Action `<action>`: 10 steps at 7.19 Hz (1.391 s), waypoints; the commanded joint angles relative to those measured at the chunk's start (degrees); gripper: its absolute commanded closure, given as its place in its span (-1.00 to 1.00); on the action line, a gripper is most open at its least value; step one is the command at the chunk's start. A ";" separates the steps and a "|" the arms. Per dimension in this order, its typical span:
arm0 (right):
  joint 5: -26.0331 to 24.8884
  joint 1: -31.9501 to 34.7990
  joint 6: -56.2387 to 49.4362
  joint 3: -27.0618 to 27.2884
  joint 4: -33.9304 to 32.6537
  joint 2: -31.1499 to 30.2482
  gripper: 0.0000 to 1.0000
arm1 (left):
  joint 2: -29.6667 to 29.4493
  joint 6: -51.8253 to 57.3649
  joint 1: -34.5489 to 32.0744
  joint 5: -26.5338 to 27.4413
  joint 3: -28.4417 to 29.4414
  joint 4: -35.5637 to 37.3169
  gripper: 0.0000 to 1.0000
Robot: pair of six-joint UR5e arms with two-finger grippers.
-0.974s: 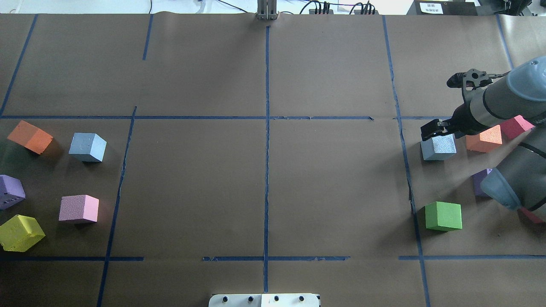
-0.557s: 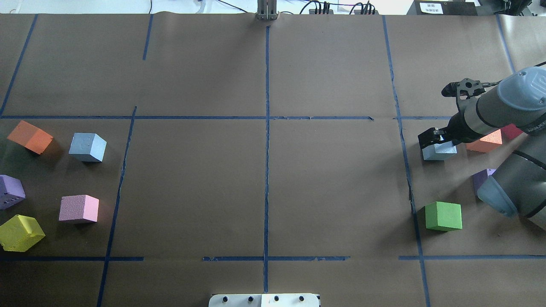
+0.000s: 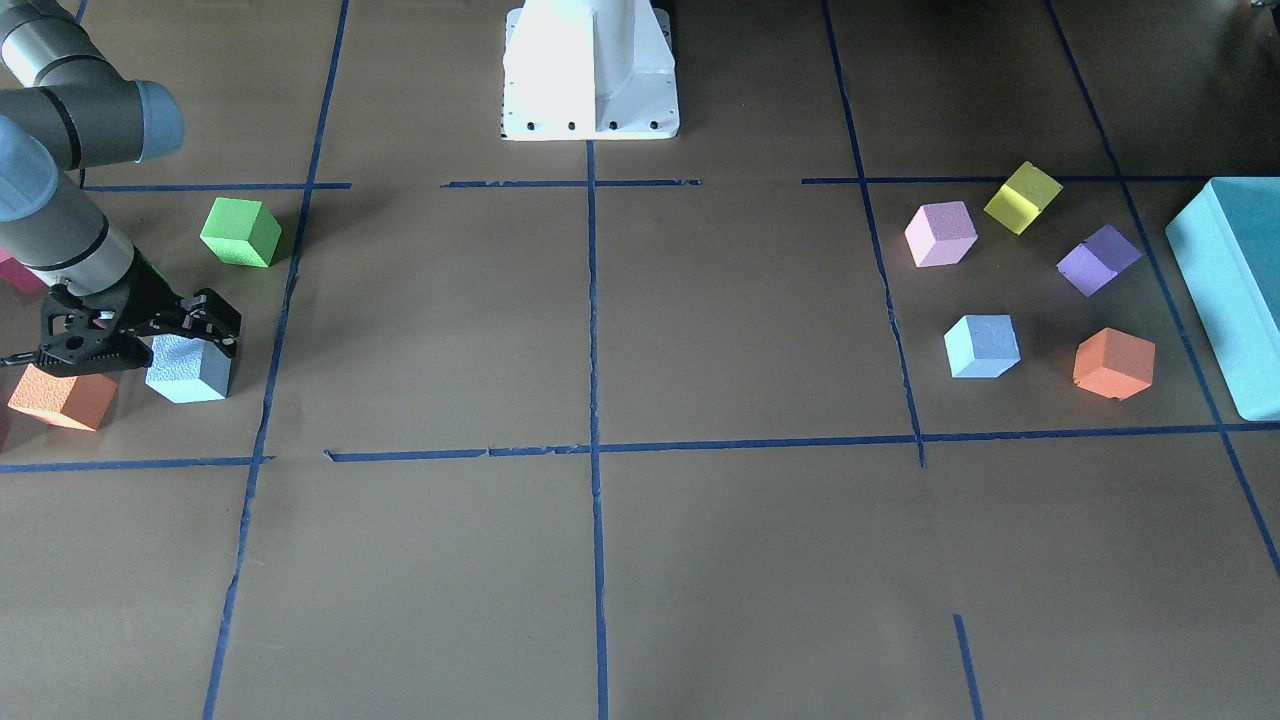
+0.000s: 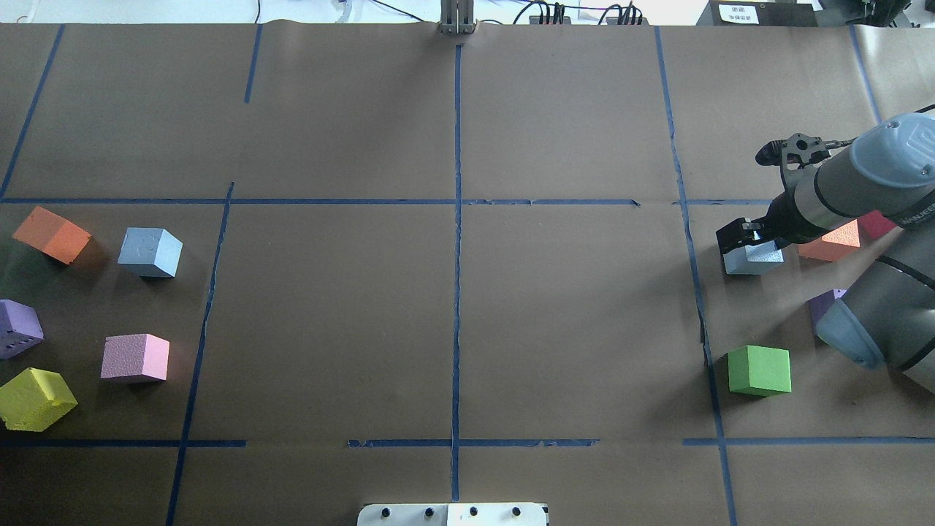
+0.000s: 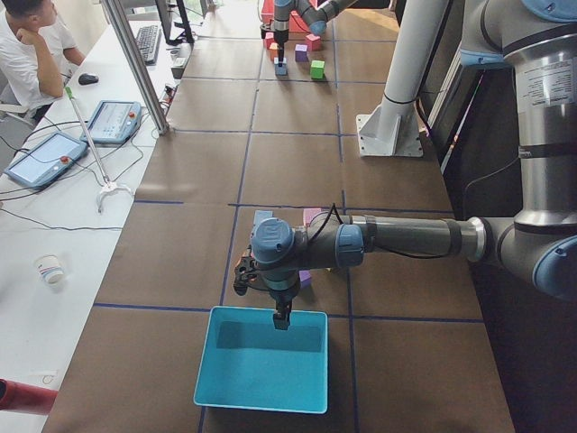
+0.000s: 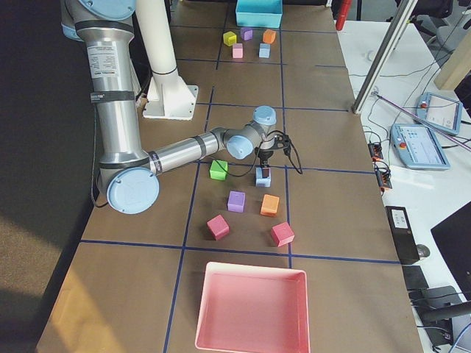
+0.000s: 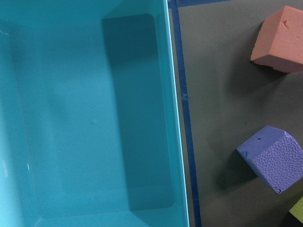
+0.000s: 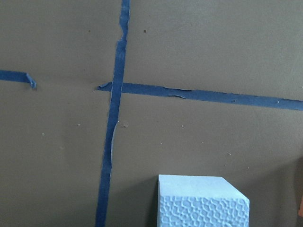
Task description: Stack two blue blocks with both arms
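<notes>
Right fingers (image 3: 222,322) over blue block (image 3: 188,372), grip unclear, tape line (image 3: 262,400) near

Left blue block (image 4: 151,252); right blue block (image 4: 760,261)

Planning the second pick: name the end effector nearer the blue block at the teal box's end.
Left. The left end effector hangs over the teal box, near the blue block; the right end effector is across the table.

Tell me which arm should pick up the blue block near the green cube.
Right. The right claw hangs low, directly over that blue block. The left claw is at the table's other end, above the teal box.
</notes>
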 commanded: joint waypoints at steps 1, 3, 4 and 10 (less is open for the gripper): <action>0.36 0.62 -0.13 0.38 -1.19 -0.24 -1.00 | 0.00 -0.01 0.00 0.00 0.00 0.02 -1.00; -0.52 0.19 -0.13 -1.02 -1.10 -0.50 -1.00 | 0.00 -0.01 0.00 0.00 0.00 -0.07 -1.00; -0.96 -0.42 -0.05 -2.25 -0.66 -0.07 -1.00 | 0.00 -0.01 0.00 0.00 0.00 -0.07 -1.00; -1.31 -2.80 0.74 -0.18 -0.92 0.37 0.89 | 0.00 -0.01 0.00 0.00 0.01 0.02 -1.00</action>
